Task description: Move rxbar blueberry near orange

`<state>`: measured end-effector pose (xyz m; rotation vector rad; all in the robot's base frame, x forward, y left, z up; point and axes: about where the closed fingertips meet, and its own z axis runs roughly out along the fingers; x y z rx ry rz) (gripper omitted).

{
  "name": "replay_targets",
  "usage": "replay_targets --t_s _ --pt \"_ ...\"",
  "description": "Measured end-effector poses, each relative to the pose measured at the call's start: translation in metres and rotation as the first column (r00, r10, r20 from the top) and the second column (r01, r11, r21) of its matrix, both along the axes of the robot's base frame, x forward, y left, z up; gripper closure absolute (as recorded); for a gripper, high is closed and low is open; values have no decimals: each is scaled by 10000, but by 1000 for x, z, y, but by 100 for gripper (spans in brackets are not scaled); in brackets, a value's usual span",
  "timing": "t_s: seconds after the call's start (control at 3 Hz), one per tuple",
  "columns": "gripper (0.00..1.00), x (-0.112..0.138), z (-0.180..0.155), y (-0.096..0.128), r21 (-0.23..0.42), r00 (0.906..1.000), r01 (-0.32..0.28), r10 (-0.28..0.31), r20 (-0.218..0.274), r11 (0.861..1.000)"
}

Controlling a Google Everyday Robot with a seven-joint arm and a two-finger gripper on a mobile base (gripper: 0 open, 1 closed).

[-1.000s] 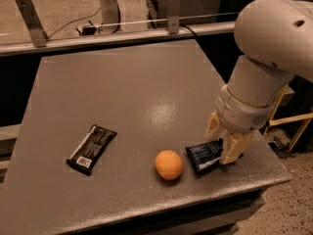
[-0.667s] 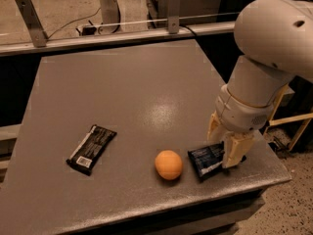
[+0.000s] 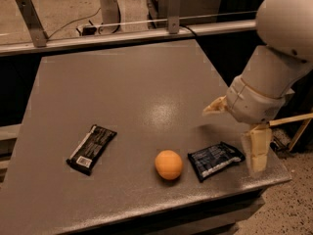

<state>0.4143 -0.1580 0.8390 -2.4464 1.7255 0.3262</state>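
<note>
Arm [image 3: 288, 23]: smooth white rounded shells, banded cuff above fingers [image 3: 257, 148]. Gripper [image 3: 232, 139], at right edge of table [image 3: 122, 82]: two cream-tan blocky fingers.

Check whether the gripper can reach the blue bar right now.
Probably yes: the gripper hangs open right beside the bar, with nothing between them; the orange sits on the bar's other side.

Grey tabletop [image 3: 127, 82], matte, with a faint sheen mid-surface. Over its front right corner: gripper [image 3: 237, 131], jaws apart, grasping nothing. Just left of gripper, flat on the top: rxbar blueberry [image 3: 215, 159]. Beyond that, just beside it: orange [image 3: 168, 164]. Far left of gripper: black wrapper [image 3: 91, 149], flat, angled.
</note>
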Motion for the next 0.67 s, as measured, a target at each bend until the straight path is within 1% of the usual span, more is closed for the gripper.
replay_targets --t_s 0.33,0.67 --pt "0 13 35 -42 1433 9995 291 -309 103 9892" --pt "0 34 72 -52 1950 9933 386 -590 997 9800"
